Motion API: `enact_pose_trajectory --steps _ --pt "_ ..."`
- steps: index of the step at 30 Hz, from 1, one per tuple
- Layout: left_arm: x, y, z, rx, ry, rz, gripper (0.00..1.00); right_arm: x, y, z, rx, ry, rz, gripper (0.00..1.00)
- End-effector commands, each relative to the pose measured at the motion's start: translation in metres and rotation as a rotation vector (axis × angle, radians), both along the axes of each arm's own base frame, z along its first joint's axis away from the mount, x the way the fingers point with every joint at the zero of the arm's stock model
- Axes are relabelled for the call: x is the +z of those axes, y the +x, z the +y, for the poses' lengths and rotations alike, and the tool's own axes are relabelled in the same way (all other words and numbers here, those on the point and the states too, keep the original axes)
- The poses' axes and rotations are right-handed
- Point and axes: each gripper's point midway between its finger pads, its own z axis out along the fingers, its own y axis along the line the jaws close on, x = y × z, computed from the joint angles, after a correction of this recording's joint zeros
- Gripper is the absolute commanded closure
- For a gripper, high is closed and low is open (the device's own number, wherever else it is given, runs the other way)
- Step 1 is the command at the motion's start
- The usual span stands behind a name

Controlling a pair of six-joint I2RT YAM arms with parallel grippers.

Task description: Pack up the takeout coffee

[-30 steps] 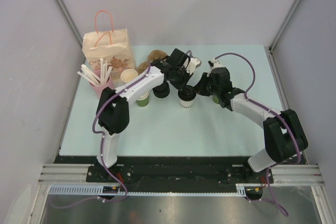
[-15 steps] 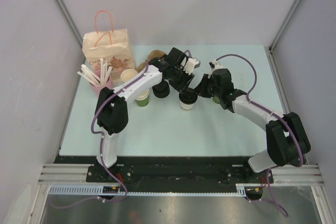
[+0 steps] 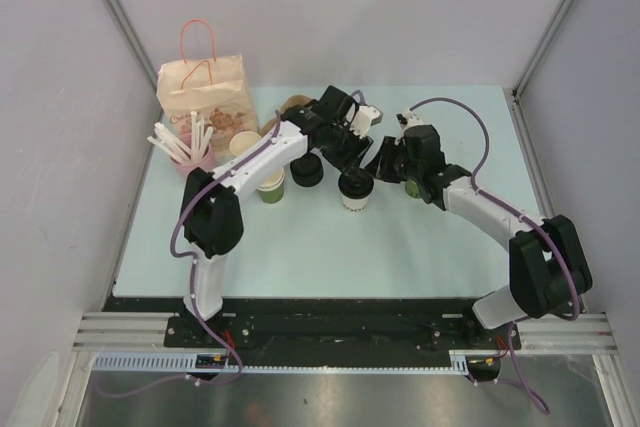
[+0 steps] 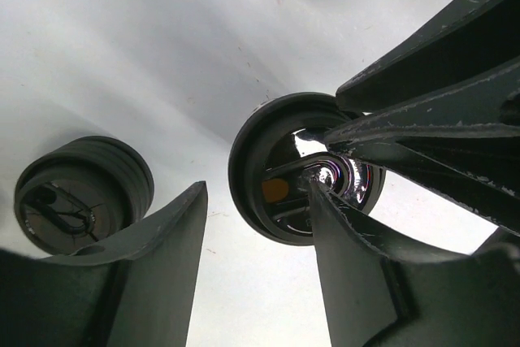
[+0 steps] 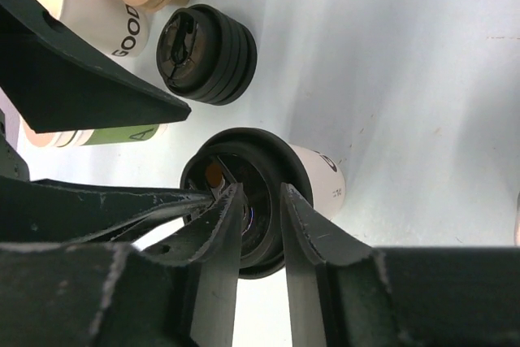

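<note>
A robot testing cell in a laboratory, seen from above, dressed with coffee-shop props. Plain white wall panels [image 3: 350,17] held in bare aluminium posts [image 3: 112,7] box in a pale blue-green table [image 3: 300,247]. At its near edge a left arm [image 3: 212,222] and a right arm [image 3: 540,267], both white and black with looping purple cables, are bolted to a black plate on an aluminium rail [image 3: 340,332], with a slotted cable duct [image 3: 330,365] in front. On the table stand a printed paper bag [image 3: 205,97] with pink handles, a pink cup of white straws [image 3: 192,162] and a black-lidded paper cup [image 3: 353,190].
</note>
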Motion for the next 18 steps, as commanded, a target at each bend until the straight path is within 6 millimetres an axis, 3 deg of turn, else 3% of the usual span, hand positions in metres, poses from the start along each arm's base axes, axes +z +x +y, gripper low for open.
enact_pose_trajectory --steps 1,7,9,12,15,18 --pt "0.078 0.018 0.013 0.029 -0.075 -0.180 0.41 0.044 0.006 0.001 0.000 0.025 -0.100 0.63" --pt "0.079 0.053 0.057 0.114 -0.026 -0.228 0.44 0.066 -0.003 -0.009 0.013 -0.007 -0.164 0.50" --pt "0.066 0.066 0.071 0.084 0.008 -0.230 0.45 0.067 -0.008 -0.012 0.045 -0.031 -0.176 0.46" --pt "0.044 0.074 0.091 -0.109 0.090 -0.283 0.36 0.060 -0.019 -0.013 0.110 -0.076 -0.168 0.41" --pt "0.024 0.069 0.100 -0.239 0.163 -0.302 0.30 0.054 -0.027 -0.017 0.129 -0.110 -0.144 0.38" --pt "0.015 0.077 0.098 -0.253 0.146 -0.287 0.29 0.049 -0.031 -0.016 0.155 -0.129 -0.136 0.37"
